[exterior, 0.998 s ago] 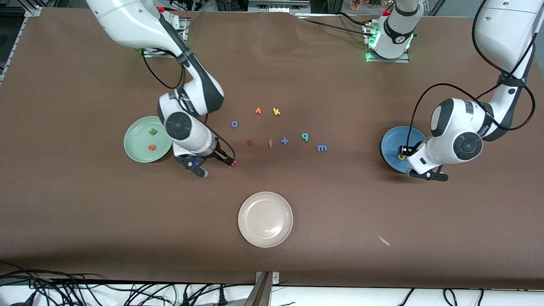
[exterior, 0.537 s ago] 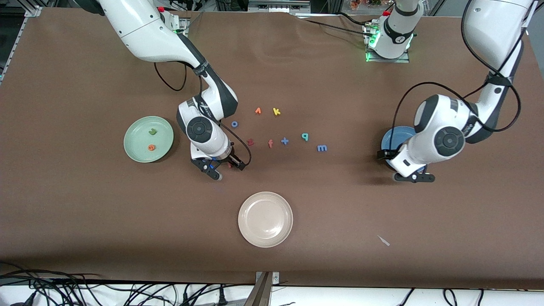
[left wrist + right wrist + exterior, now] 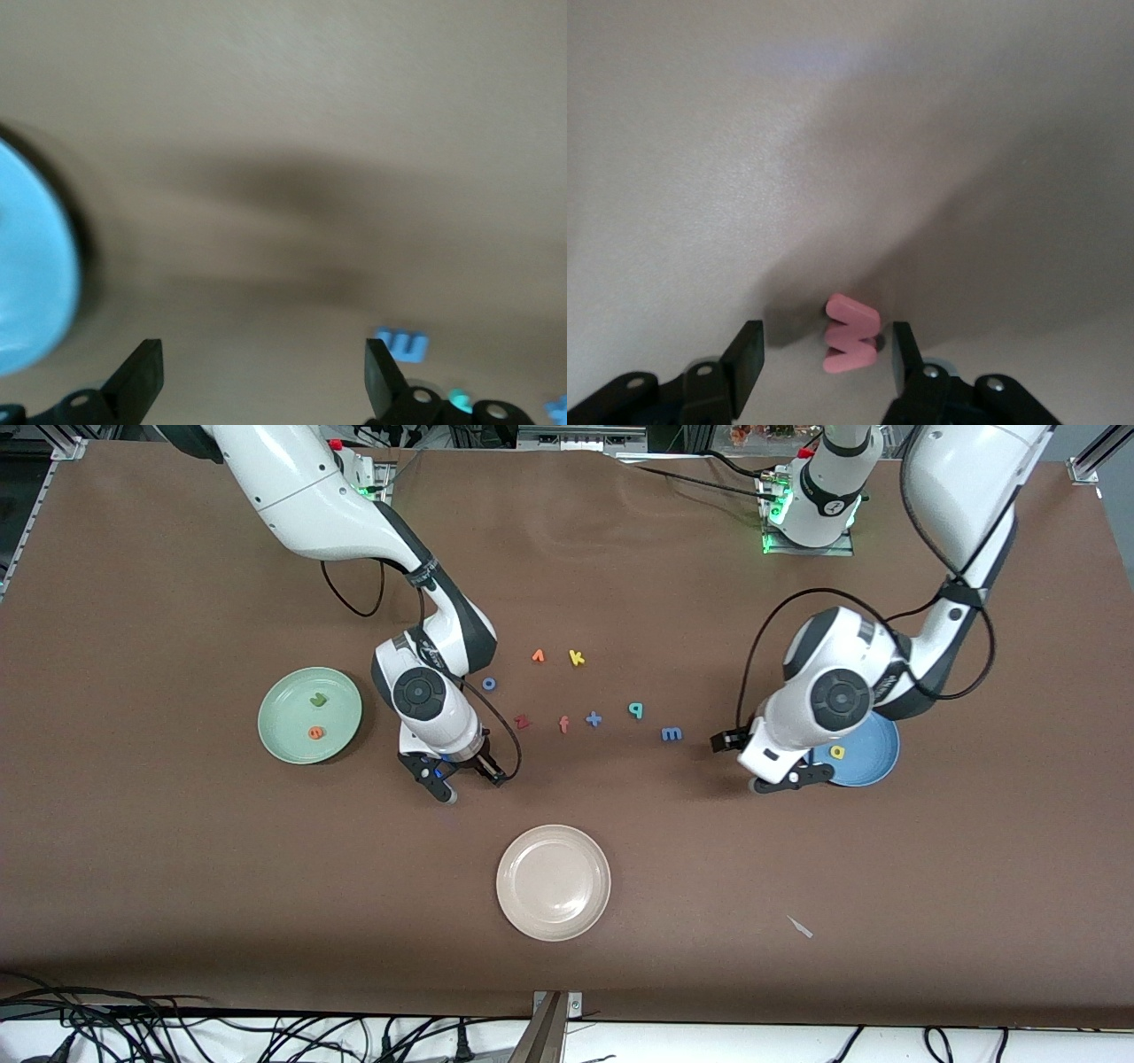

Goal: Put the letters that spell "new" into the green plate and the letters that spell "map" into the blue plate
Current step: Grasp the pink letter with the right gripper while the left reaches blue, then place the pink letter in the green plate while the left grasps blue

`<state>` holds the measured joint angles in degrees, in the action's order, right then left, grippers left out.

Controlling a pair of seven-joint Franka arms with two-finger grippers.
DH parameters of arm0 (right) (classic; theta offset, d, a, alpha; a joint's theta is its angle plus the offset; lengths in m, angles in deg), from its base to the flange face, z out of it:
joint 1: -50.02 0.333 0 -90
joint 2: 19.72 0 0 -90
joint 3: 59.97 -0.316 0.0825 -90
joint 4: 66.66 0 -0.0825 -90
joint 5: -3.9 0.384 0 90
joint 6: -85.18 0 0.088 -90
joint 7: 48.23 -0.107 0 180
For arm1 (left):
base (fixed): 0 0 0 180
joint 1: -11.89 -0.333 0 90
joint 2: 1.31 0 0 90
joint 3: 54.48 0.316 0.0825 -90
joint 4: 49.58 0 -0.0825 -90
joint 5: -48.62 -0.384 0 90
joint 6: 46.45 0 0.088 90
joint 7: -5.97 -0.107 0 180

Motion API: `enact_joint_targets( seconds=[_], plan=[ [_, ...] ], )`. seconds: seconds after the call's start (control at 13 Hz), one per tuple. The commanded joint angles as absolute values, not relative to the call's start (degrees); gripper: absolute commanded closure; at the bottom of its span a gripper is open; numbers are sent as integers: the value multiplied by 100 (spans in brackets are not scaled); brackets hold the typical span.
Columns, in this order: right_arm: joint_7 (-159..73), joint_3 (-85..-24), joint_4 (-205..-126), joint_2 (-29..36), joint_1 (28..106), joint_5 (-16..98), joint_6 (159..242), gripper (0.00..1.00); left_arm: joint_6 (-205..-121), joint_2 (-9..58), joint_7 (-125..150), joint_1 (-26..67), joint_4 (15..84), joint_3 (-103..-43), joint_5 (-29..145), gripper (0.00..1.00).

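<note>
Foam w point(image 3: 850, 336), light and squashy, sits between right gripper's point(image 3: 824, 359) parted fingers near green plate point(image 3: 282, 740); left gripper point(image 3: 264, 376) gapes empty.

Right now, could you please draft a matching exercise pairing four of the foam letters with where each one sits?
Letters:
1. yellow a
2. orange e
3. salmon-red w
4. blue m

Places:
A. between the right gripper's fingers on the table
B. in the green plate
C. bare table, beside the teal p
D. in the blue plate

Pairs: 1-D, 2-B, 3-A, 4-C
</note>
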<state>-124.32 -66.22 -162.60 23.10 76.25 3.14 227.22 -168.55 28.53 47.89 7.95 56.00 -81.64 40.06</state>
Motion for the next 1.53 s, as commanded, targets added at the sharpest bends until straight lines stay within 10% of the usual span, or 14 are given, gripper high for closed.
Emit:
enact_joint_targets(
  seconds=[0.0, 0.23, 0.77, 1.23, 1.38, 1.46],
  plan=[
    [-12680, -6543, -16324, 2379, 7700, 188, 22845, 58, -17080, 3288, 5385, 987, 5299, -8146, 4053, 0],
    [-12654, -6455, -16342, 2300, 7700, 126, 22792, 96, -17405, 3516, 5983, 1119, 5299, -8137, 4027, 1],
    [-11039, -5648, -16578, 1124, 7665, 82, 20833, 98, -17881, 3798, 6398, 1541, 5360, -8102, 3983, 10],
    [-7808, -4094, -19362, -669, 7656, 231, 22007, 94, -17802, 3850, 5835, 1576, 5562, -8120, 3605, 12],
    [-6787, -3521, -20039, -890, 7656, 475, 22647, 78, -17802, 3868, 5835, 1602, 5589, -8120, 3605, 13],
    [-6591, -3449, -20182, -865, 7648, 660, 22790, 43, -17810, 3895, 5835, 1603, 5589, -8120, 3605, 18]
  ],
)
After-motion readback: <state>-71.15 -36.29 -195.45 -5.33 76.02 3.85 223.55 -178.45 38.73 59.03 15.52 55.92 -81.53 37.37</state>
